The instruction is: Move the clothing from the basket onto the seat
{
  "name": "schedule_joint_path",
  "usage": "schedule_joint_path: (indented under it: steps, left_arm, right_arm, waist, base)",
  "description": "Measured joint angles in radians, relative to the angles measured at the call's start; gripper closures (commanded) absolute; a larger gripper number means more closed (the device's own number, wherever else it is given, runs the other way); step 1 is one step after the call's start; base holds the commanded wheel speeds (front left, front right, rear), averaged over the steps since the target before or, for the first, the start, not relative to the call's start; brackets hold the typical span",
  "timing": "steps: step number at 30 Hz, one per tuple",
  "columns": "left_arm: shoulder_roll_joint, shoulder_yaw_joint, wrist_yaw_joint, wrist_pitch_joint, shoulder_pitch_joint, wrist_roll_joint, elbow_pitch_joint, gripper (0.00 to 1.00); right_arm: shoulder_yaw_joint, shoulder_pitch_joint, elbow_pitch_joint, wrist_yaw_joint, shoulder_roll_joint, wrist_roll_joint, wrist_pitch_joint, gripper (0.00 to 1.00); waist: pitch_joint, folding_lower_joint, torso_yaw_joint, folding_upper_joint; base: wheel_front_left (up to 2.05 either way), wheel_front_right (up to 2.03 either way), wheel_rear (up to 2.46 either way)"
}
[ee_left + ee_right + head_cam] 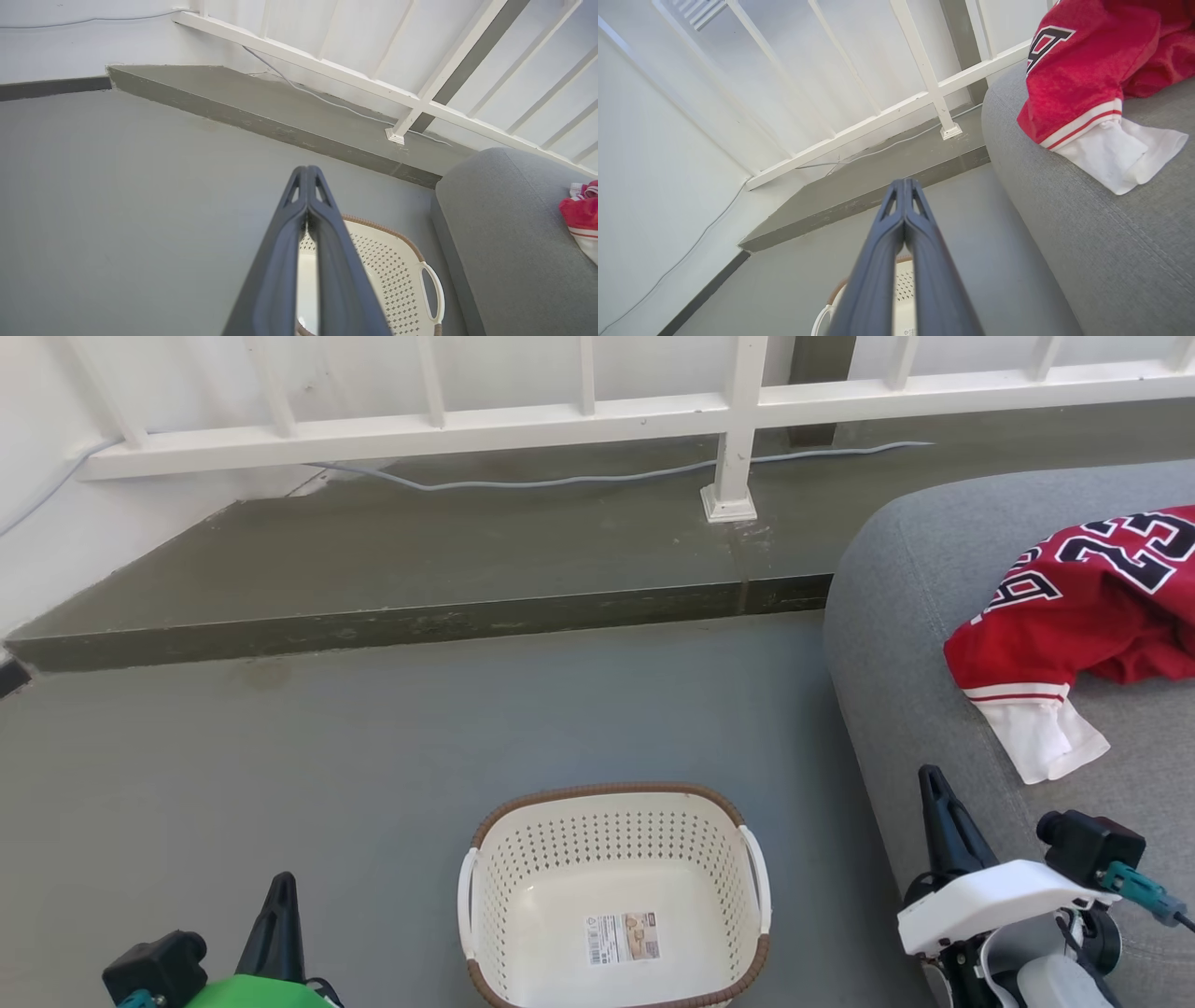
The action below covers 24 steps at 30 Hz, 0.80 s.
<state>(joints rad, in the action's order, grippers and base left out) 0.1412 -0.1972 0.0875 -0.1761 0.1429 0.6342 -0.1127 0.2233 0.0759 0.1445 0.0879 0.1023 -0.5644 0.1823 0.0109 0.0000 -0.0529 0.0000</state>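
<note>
Left gripper (282,891) and right gripper (934,793): both with fingers pressed together, holding nothing, one on either side of the basket (607,791).

Basket: on the floor (373,737), upright, nothing in it but the label (622,937) on its bottom.

Clothing (1074,607): on the seat (915,709), to the right of the basket, a crumpled red heap with the number 23 and white cloth at its near edge. The heap runs off the head view's right edge, so I cannot tell the garments apart.

Judgement: transfer appears complete (basket bare, clothing lying wholly on the cushion) – nothing evident is left to do.

Beyond: a raised step (420,569), a white railing (560,425) and a cable (579,479) along its foot – all well clear, nothing obstructing.
</note>
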Motion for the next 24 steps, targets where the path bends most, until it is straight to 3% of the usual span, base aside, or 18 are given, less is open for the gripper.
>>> schedule_joint_path:
  steps: [24]
  left_arm:
    - [-0.020,0.066,-0.053,0.075,-0.037,0.295,-0.036,1.00]
  right_arm:
    - [-0.085,-0.016,0.019,-0.052,-0.002,-0.317,-0.073,1.00]
  waist:
    - [-0.005,0.0000,0.016,0.0000]
  base:
    - [0.00,0.00,0.00]
